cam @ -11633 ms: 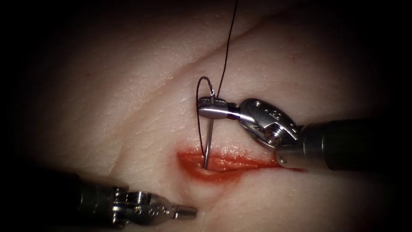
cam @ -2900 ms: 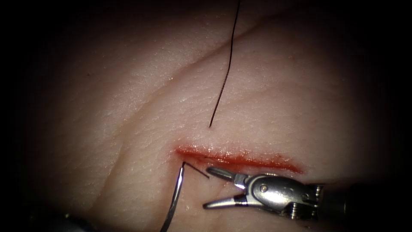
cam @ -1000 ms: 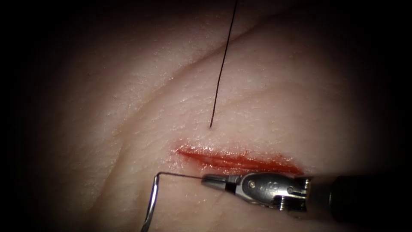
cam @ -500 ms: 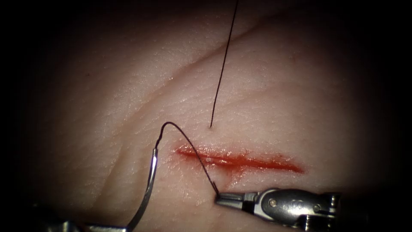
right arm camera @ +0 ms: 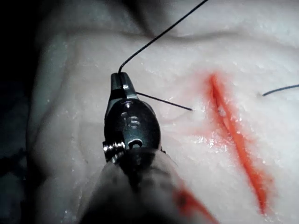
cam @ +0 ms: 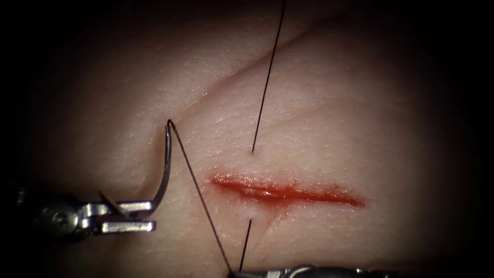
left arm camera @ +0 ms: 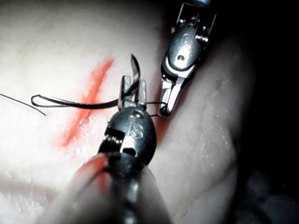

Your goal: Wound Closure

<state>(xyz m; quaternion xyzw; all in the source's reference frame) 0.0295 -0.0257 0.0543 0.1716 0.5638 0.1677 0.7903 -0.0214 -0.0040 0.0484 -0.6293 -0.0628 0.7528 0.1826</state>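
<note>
Since half a second ago your left tool [cam: 128, 216] has lifted the needle [cam: 163, 167] up and to the left; more thread [cam: 200, 198] now runs out of the tissue [cam: 334, 113], and your right tool [cam: 267, 273] has dropped to the lower edge of the endoscope view.

Left jaws: clamped on the needle close to its point end. Needle is wholly out of the tissue, left of the cut [cam: 285, 191], long axis near upright, swaged end topmost.

Right jaws: pressed together on the thread, seen closest in the right wrist view [right arm camera: 120, 83]. From that grip one strand climbs left to the swage; a short strand rises to the exit hole just below the cut. Above the cut the far strand enters the tissue and runs off upward.

Relation that matters: needle lies up and left of the right tool, well apart; the left tool is the nearer arm and already has it.
</note>
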